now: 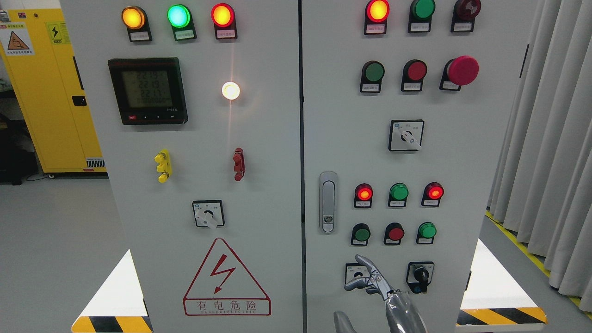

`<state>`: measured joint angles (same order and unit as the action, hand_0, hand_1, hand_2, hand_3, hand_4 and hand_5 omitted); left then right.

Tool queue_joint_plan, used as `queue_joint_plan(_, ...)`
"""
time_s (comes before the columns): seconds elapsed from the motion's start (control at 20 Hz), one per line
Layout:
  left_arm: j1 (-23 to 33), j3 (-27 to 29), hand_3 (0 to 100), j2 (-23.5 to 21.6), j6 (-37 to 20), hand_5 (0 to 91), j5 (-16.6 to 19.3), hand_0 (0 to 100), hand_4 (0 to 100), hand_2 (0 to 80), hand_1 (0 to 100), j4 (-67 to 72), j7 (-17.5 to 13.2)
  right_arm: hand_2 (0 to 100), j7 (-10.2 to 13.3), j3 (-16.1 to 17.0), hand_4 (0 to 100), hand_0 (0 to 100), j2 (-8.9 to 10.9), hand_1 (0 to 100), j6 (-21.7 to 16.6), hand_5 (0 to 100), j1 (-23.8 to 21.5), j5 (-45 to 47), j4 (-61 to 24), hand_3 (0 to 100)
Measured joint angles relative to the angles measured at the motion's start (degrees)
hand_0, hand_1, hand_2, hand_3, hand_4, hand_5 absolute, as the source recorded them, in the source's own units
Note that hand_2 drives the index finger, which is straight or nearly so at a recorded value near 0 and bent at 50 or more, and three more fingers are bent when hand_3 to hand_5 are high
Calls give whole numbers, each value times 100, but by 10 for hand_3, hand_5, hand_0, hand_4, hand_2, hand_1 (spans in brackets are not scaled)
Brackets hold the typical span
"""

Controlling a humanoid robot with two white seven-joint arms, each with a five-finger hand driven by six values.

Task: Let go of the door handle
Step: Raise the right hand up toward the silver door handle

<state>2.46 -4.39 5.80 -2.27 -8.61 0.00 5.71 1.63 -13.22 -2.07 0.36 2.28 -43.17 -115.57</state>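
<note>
Fingers of right hand spread, empty, below door handle.

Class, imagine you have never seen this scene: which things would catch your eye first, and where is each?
The glowing pilot lights along the grey cabinet's top stand out first, with the big red mushroom button at upper right. Next comes the red lightning warning triangle at lower left. At the bottom, the robot's right hand hangs below the silver door handle, not touching it.

Grey floor carries the electrical cabinet and yellow cabinet.
</note>
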Motion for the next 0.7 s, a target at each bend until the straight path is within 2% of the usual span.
queue_joint_plan(0.1, 0, 0, 0, 0, 0, 0, 0, 120, 0, 0, 556, 0, 0, 115, 349, -73, 1000, 440, -78, 503, -1, 1000, 73, -665, 97, 1000)
queue_joint_plan(0.25, 0, 0, 0, 0, 0, 0, 0, 120, 0, 0, 556, 0, 0, 107, 598, -169, 1000, 466, -174, 500, -1, 1000, 196, -1468, 237, 1000)
queue_joint_plan(0.7, 0, 0, 0, 0, 0, 0, 0, 120, 0, 0, 556, 0, 0, 59, 937, -499, 1000, 485, -364, 487, 256, 1000, 601, -3152, 701, 1000)
